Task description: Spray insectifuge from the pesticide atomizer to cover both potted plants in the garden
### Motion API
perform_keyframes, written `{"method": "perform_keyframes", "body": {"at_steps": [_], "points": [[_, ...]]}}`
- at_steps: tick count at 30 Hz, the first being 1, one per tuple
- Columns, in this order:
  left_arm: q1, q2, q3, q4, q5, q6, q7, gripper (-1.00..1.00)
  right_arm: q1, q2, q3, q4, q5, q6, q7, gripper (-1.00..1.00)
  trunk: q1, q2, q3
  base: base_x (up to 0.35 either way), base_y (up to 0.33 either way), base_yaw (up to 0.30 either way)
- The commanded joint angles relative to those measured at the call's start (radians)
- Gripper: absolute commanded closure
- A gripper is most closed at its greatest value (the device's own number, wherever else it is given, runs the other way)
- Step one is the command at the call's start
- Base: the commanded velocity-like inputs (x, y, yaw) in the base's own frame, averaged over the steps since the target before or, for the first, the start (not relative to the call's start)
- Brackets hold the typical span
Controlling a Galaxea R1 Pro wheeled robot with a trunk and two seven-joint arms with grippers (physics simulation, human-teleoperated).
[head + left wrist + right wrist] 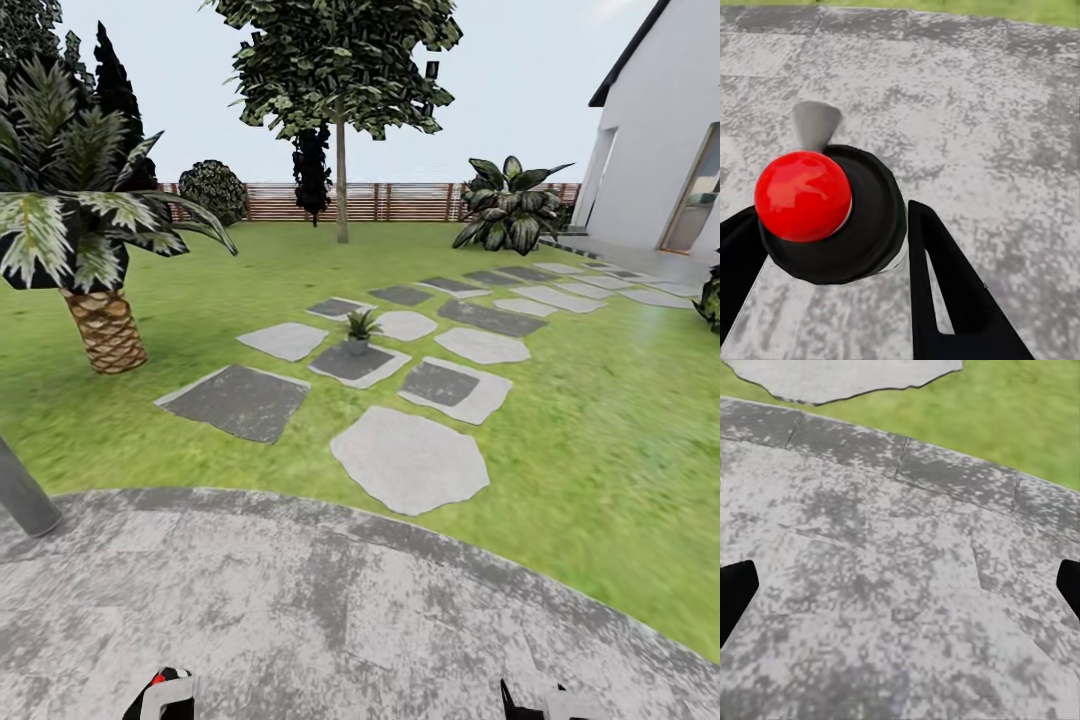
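Observation:
The pesticide atomizer (825, 210), a dark bottle with a red round top and a whitish nozzle, sits between the black fingers of my left gripper (832, 255), which is shut on it. Its red and white top peeks in at the head view's lower edge (165, 692). My right gripper (900, 585) is open over the grey patio (892, 532), its fingertips far apart. A small potted plant (360, 328) in a grey pot stands on a dark stepping stone ahead. A bigger rosette of broad pointed leaves (510, 205) grows farther back on the right, near the fence.
A palm with a scaly brown trunk (105, 325) stands at the left, and a grey pole (25, 495) leans in beside the patio. Stepping stones (410, 460) lead across the lawn toward the white house (660, 150). A thin tree (341, 150) and slatted fence (390, 201) are behind.

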Motion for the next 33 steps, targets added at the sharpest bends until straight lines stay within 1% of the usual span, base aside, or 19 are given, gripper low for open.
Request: {"method": "perform_keyframes", "body": {"at_steps": [1, 9, 33], "points": [[-0.001, 0.000, 0.000, 0.001, 0.003, -0.003, 0.001, 1.00, -0.001, 0.000, -0.001, 0.001, 0.000, -0.003, 0.000, -1.00, 0.000, 0.000, -0.001, 0.334, 0.099, 0.000], [-0.001, 0.000, 0.000, 0.001, 0.003, -0.003, 0.001, 1.00, -0.001, 0.001, -0.001, 0.001, 0.001, -0.003, 0.000, -1.00, 0.000, 0.000, -0.001, 0.333, 0.072, 0.000], [-0.001, 0.000, 0.000, 0.001, 0.003, -0.003, 0.001, 1.00, -0.001, 0.000, -0.001, 0.001, 0.001, -0.003, 0.000, -1.00, 0.000, 0.000, -0.001, 0.335, 0.002, 0.000]]}}
